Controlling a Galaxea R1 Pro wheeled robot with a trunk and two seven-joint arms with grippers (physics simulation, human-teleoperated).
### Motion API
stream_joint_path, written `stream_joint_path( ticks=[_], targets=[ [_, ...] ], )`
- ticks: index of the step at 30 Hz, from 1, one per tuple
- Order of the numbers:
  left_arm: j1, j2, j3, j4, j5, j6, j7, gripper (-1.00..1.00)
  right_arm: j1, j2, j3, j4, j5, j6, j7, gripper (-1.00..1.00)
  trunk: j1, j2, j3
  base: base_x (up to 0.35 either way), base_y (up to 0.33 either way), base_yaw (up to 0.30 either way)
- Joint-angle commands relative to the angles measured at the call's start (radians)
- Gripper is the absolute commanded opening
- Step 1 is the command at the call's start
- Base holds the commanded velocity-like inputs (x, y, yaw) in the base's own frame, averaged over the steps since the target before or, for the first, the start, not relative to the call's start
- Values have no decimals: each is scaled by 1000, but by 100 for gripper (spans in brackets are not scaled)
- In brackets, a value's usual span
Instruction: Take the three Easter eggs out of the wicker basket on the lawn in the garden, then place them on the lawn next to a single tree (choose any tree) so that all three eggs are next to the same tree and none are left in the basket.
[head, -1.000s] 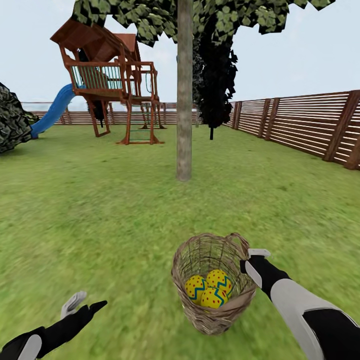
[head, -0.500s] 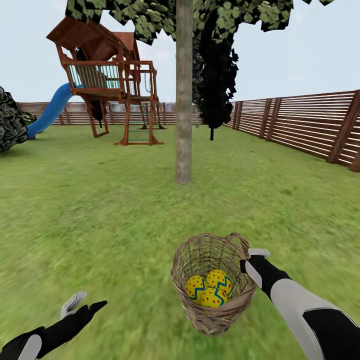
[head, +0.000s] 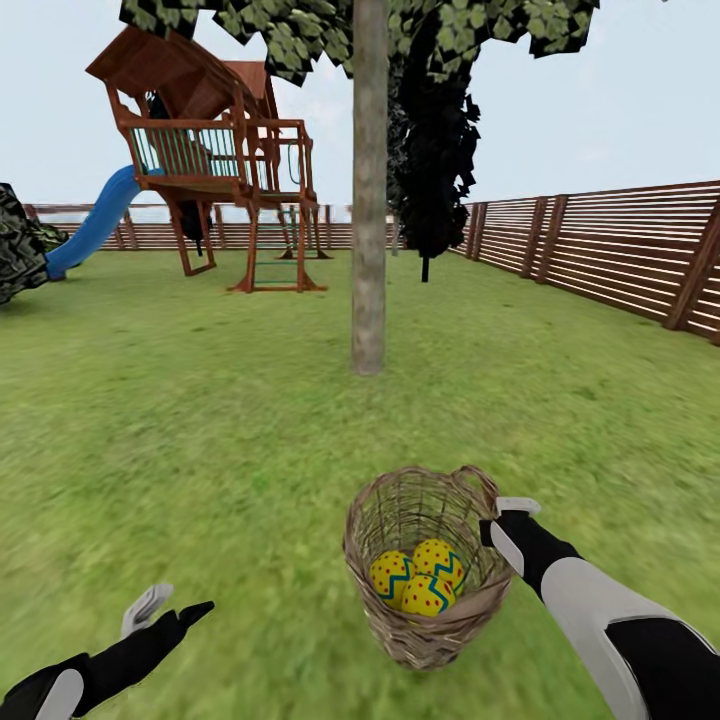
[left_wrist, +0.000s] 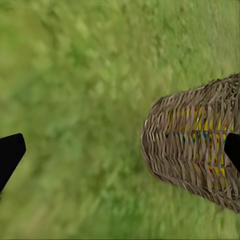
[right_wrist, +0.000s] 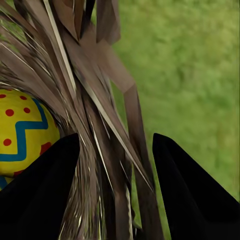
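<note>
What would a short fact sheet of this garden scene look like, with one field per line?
Setting: lawn ringed by a wooden fence
Basket: wicker basket carried at its rim by the right gripper
Contents: three Easter eggs inside the basket
Right gripper: fingers astride the basket wall, an egg beside them in the right wrist view
Left gripper: open, holding nothing, low over the grass
Nearest tree: tree straight ahead, beyond the basket
Background: playset with a blue slide

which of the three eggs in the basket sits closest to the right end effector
The egg at the back right, highest of the three in the head view and nearest the rim gripped by the right end effector; the other two lie further left and nearer the robot.
</note>
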Motion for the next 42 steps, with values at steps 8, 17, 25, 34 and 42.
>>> stream_joint_path(
  ticks=[8, 17, 25, 34, 42],
  targets=[
    [-1, 0, 4, 0, 2, 6, -2, 100, -1, -1, 6, -1, -11, 4, -6, -100, 0, 0, -1, 339, 31, 0],
    [-1, 0, 4, -1, 2, 6, -2, 100, -1, -1, 6, -3, -11, 2, -6, -100, 0, 0, -1, 339, 0, 0],
    [-1, -1, 4, -3, 2, 4, -4, 100, -1, -1, 6, -1, 7, 2, -6, -100, 0, 0, -1, 339, 0, 0],
    [-1, 0, 4, -3, 2, 4, -5, 100, -1, 0, 6, 2, 10, 2, -6, -100, 0, 0, -1, 339, 68, 0],
    [-1, 0, 4, -3, 2, 4, -5, 100, -1, 1, 6, 2, 10, 2, -6, -100, 0, 0, -1, 339, 52, 0]
  ],
)
